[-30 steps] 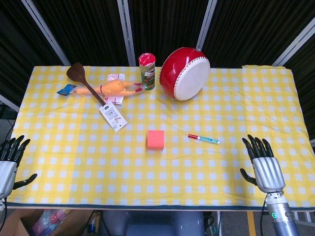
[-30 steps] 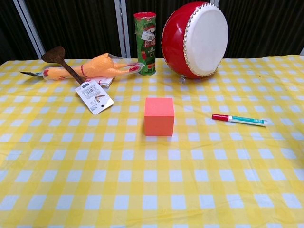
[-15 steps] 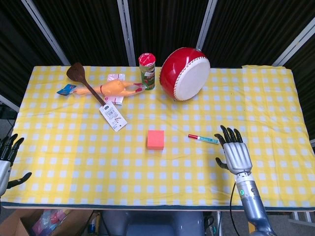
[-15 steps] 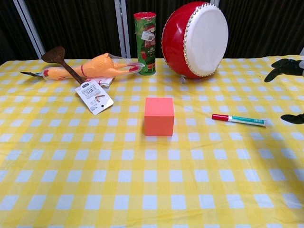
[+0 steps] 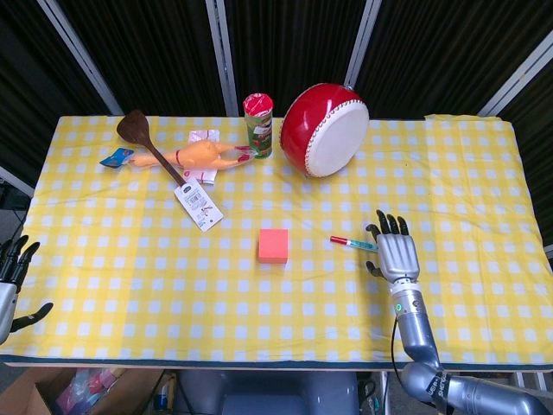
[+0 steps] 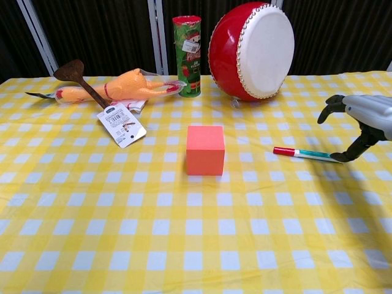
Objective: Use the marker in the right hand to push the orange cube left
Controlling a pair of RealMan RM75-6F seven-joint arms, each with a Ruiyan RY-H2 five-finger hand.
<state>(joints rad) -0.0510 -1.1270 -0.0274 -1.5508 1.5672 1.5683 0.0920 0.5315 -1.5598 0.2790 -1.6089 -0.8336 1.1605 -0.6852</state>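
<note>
Right robot hand, fingers spread and empty, hovers over marker, right of orange cube.

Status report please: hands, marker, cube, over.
Right robot hand open over marker tail, no grip seen. Left robot hand open, idle. Cube untouched, path clear.

At the head view's right of centre, the right hand covers the far end of the marker. The left hand is cut by the lower-left edge. In the chest view, the red drum loses its top to the frame.
</note>
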